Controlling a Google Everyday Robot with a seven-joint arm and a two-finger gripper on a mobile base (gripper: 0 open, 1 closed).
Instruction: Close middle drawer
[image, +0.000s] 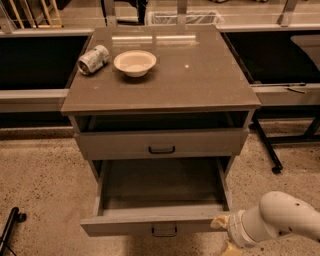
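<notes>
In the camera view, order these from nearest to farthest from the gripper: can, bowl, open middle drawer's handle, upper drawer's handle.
From the gripper, bottom right:
1. middle drawer handle, just to its left.
2. upper drawer handle, higher, centre.
3. bowl, far back, centre-left.
4. can, back left, beyond the bowl.

White rnd arm (287, 220), tan gripper (225, 235) btm-right.
</notes>
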